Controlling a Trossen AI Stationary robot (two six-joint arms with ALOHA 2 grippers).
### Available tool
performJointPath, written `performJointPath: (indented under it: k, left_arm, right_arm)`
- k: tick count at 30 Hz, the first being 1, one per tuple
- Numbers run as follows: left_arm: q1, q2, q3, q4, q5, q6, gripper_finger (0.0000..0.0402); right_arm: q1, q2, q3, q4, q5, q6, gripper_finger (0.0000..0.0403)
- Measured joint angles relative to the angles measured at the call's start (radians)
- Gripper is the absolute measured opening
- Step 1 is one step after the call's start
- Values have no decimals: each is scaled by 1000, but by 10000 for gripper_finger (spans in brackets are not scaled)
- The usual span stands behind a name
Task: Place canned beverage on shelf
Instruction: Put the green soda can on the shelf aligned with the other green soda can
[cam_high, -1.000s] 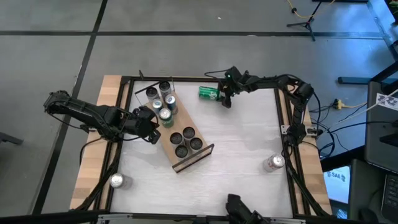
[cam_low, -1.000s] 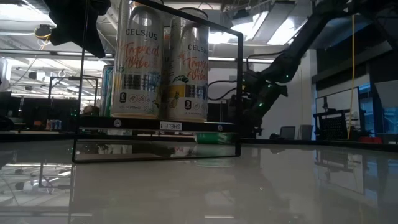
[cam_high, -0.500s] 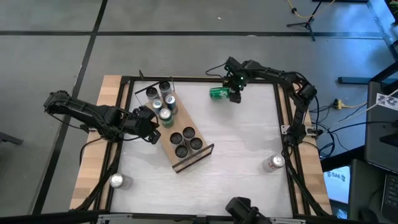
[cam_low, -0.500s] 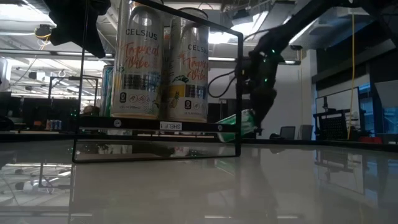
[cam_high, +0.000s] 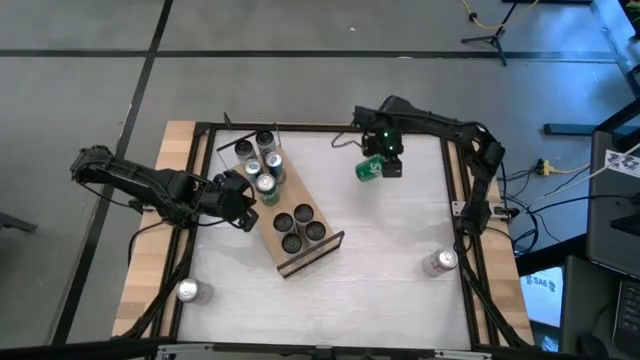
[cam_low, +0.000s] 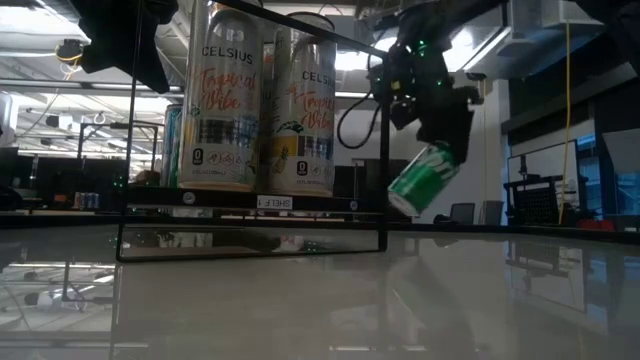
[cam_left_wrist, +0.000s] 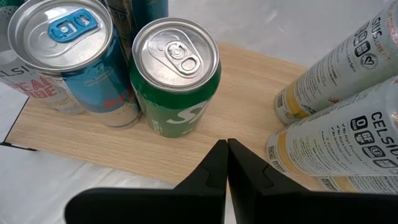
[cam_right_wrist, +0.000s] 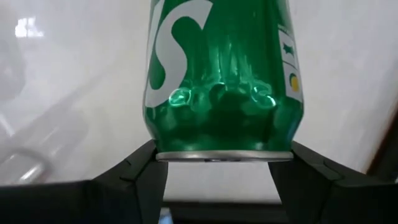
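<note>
Gripping a green can (cam_high: 369, 168) by its top end, the right gripper (cam_high: 382, 162) hangs above the far middle of the white worktop (cam_high: 390, 240), well apart from the shelf (cam_high: 292, 222). The right wrist view shows the two dark fingers (cam_right_wrist: 147, 173) pressed on either side of the can's top rim, so these jaws are clenched on it. From the low view the green can is clear of the worktop and tilted, one end pointing down toward the shelf side.

The shelf lies at a slant on the worktop's left half, a light-wood board with dark edges. Several cans stand on its far end, among them a green can with a silver top (cam_left_wrist: 176, 74) and a blue can (cam_left_wrist: 73, 56), and four dark-topped cans (cam_high: 299, 225) stand in a block nearer its near end.

The left gripper (cam_high: 238, 199) rests just beside the shelf's left edge, jaws pressed together on nothing, its tips over the bare wood in front of the standing cans.

Two silver cans stand apart from all this: one at the near left corner (cam_high: 187, 291) and one near the right edge (cam_high: 438, 262).
</note>
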Motion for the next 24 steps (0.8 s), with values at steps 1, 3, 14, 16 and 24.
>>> performJointPath:
  k: [1,3,14,16,24]
  left_arm:
    - [0,0,0,0,0,0,0]
    - [0,0,0,0,0,9,0]
    - [0,0,0,0,-1,58,0]
    - [0,0,0,0,-1,58,0]
    - [0,0,0,0,-1,58,0]
  right_arm:
    - [11,0,0,-25,1,12,235]
    - [35,0,0,-78,-1,56,235]
    - [169,4,-4,-82,-63,189,235]
    - [192,4,-4,-87,-69,209,237]
    - [248,4,-5,-86,-73,247,235]
